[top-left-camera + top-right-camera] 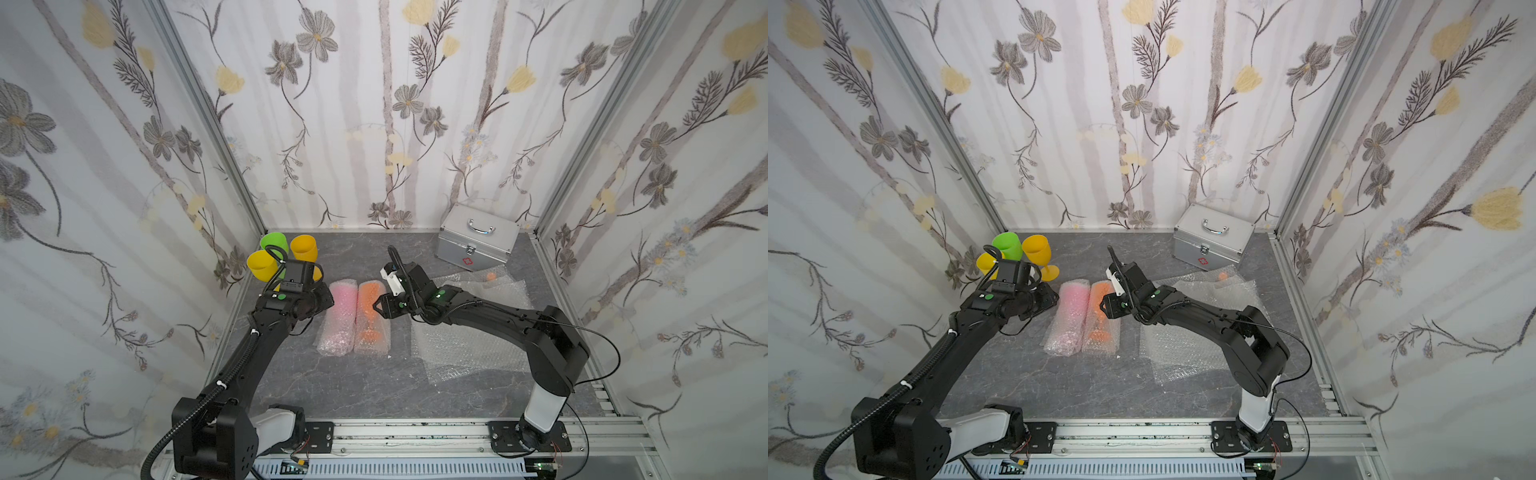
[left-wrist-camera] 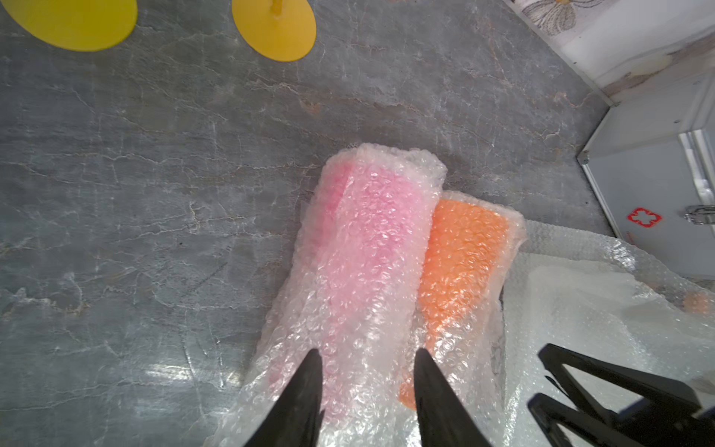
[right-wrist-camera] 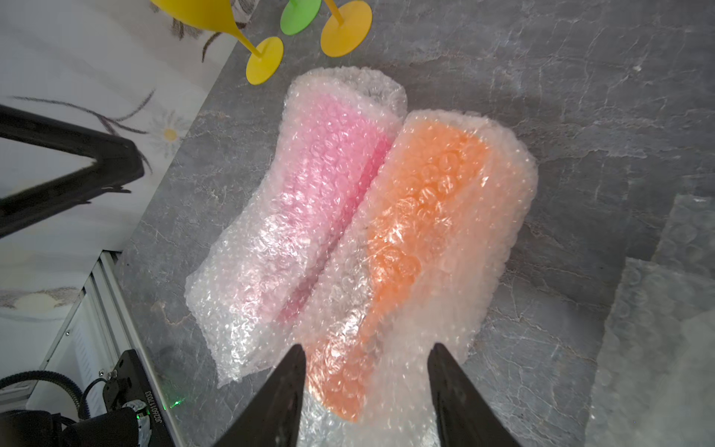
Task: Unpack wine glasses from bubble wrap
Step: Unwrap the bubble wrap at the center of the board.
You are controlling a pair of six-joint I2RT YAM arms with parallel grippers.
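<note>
Two bubble wrap rolls lie side by side mid-table: one holds a pink wine glass (image 1: 340,320) (image 2: 367,240), the other an orange one (image 1: 372,320) (image 3: 425,216). Both glasses lie down inside; the pink one shows mostly as colour, the orange one's stem and foot show through. Green (image 1: 274,243), yellow (image 1: 262,266) and amber-yellow (image 1: 304,247) goblets stand bare in the far left corner. My left gripper (image 1: 328,300) (image 2: 367,354) hangs open over the pink roll's far left edge. My right gripper (image 1: 376,307) (image 3: 366,348) is open, its fingers above the orange roll.
Flat crinkled bubble wrap sheets (image 1: 469,345) are spread under the right arm. A small orange-capped thing (image 1: 491,276) lies at their far edge. A silver case (image 1: 478,241) with a red cross stands at the back right. Patterned walls close three sides.
</note>
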